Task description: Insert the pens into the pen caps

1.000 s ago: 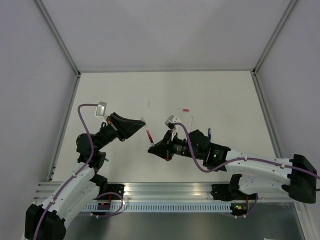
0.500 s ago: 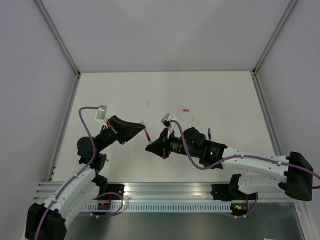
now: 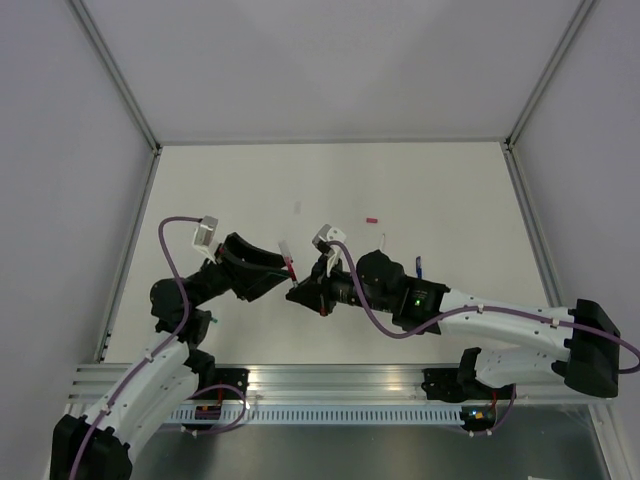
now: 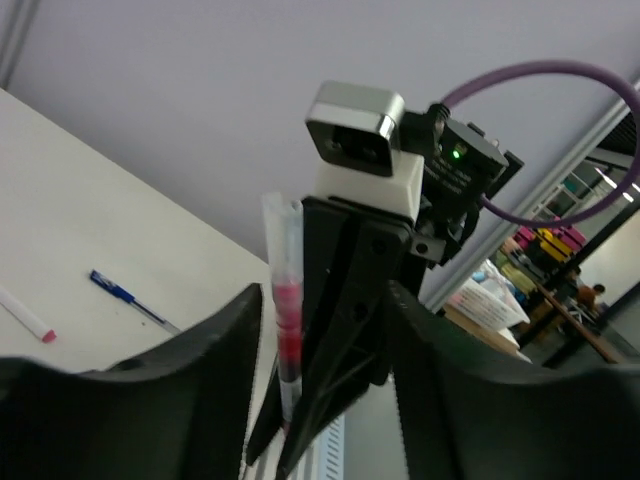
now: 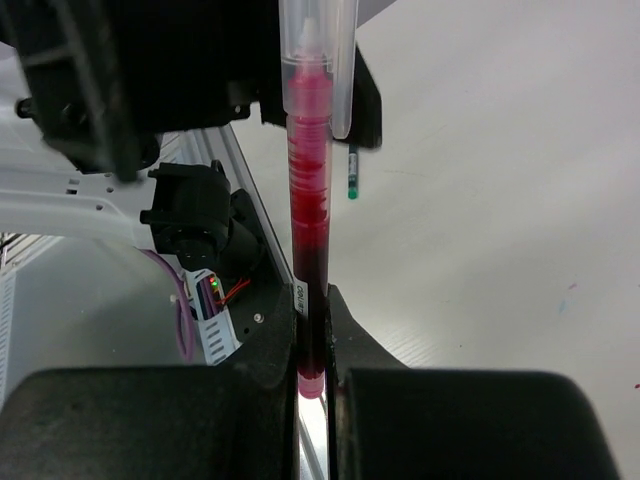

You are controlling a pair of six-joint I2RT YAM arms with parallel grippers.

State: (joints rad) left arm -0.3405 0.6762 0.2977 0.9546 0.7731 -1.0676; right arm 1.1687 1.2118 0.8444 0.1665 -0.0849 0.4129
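The right gripper (image 5: 312,300) is pressed together on the lower end of a red pen (image 5: 310,200), its two fingers clamping the barrel from either side. The pen stands straight out beyond the fingertips, lifted clear of the surface (image 3: 450,190). A clear cap (image 5: 340,70) sits over the pen's far end, with the pen's tip visible inside it.

The left gripper (image 3: 279,272) faces the right one, nearly tip to tip. Its fingers (image 4: 150,400) are spread, one on each side of the capped pen rather than pinching it. In the left wrist view the pen runs close along one finger, and on the other side a wide gap shows the right gripper's body and its camera. Whether that nearer finger actually touches the pen cannot be told.

Other task things lie on the surface:
- A blue pen (image 4: 125,296) lies flat, off to one side beyond the left gripper's fingers.
- A whitish pen (image 4: 25,315) with a red end lies further out on that same side.
- A green-ended pen (image 5: 352,172) lies beyond the right gripper's fingertips, well apart from the held pen.
- A small red cap (image 3: 372,217) lies alone, past both grippers toward the far side.
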